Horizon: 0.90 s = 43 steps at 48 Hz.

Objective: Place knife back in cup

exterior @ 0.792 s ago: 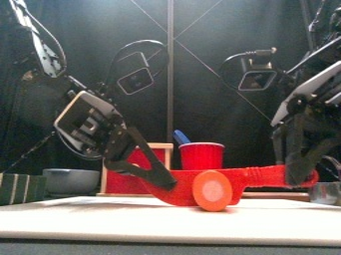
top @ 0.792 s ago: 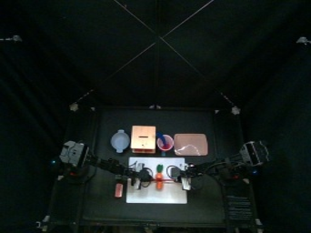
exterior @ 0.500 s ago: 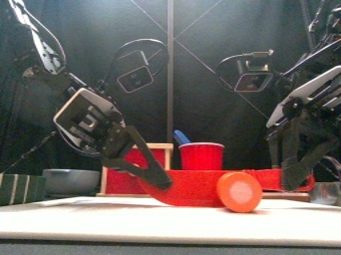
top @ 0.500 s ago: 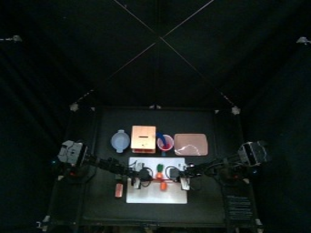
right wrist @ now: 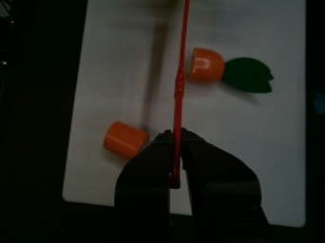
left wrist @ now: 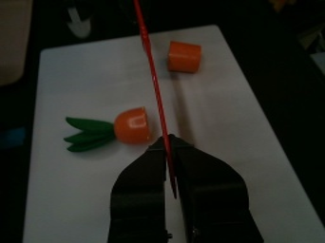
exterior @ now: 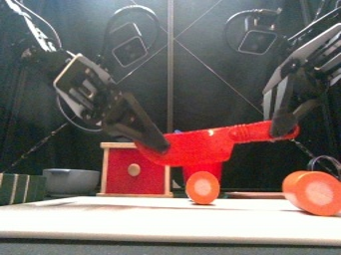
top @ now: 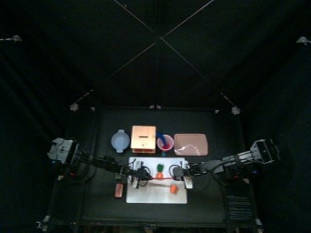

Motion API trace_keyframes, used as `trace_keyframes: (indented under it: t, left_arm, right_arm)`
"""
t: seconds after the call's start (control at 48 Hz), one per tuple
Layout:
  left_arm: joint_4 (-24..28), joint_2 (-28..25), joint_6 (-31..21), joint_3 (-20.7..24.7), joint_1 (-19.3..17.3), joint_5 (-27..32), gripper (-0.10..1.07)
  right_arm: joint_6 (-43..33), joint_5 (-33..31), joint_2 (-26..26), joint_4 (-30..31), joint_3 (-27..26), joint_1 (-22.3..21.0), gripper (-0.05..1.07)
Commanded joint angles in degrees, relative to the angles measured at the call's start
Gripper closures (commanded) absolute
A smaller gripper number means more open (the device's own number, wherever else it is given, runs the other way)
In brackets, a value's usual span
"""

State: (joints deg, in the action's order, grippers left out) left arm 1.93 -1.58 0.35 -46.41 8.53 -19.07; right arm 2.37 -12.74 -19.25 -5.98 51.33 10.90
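Observation:
The red knife (exterior: 213,145) hangs in the air above the white board (top: 152,194), held at both ends. My left gripper (left wrist: 169,142) is shut on one end and my right gripper (right wrist: 174,139) is shut on the other. Both wrist views show the blade edge-on as a thin red line (left wrist: 150,66) (right wrist: 180,76). Below it lie two carrot pieces, one with green leaves (left wrist: 127,125) and a plain stub (left wrist: 185,56). The small pinkish-red cup (top: 165,142) stands behind the board. In the front view I cannot tell the cup apart from the knife.
A pale blue-grey dish (top: 119,140), a wooden-framed box (top: 145,137) and a pink plate (top: 192,143) line the back of the table beside the cup. A small red thing (top: 118,189) lies left of the board. In the front view, carrot pieces (exterior: 202,186) (exterior: 310,191) sit back from the front edge.
Both grippers have lifted the knife from board height up into the air. The cut carrot stub has rolled to the right. The two arms have stayed about the same distance apart.

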Motion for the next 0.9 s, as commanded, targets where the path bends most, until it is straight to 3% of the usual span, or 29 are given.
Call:
trace_keyframes:
  t: [0.0, 0.875]
  left_arm:
    - [0.5, 2.5, 0.2, 0.1, -0.6, -0.2, 0.58]
    - [4.5, 7.3, 0.3, -1.9, -6.2, -1.0, 0.58]
  right_arm:
    - [0.2, 0.4, -2.5, 0.8, -0.4, 0.3, 0.62]
    - [0.1, 0.4, -4.9, 5.1, -0.1, -4.5, 0.62]
